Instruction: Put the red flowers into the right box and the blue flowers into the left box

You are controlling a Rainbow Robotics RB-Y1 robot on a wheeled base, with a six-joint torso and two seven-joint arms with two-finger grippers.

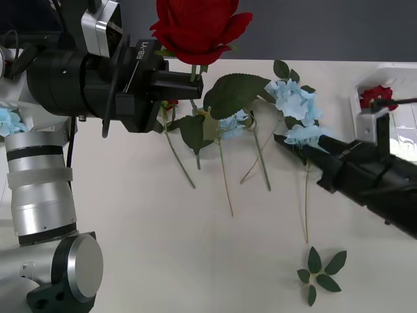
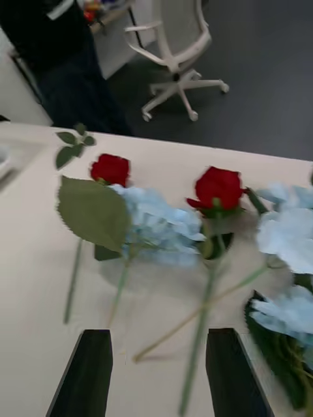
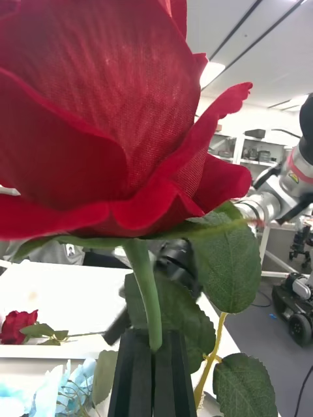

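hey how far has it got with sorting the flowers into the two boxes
Partly done. One red flower already lies in the right box, and a blue flower sits at the table's far left. In hand: the left gripper is shut on a red rose, held up in the air. Left: blue flowers and more roses on the table, where the open right gripper hovers.

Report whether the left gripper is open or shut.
Shut. The left gripper has its black fingers pressed together on the thin green stem of a deep-red artificial rose, held above the table.
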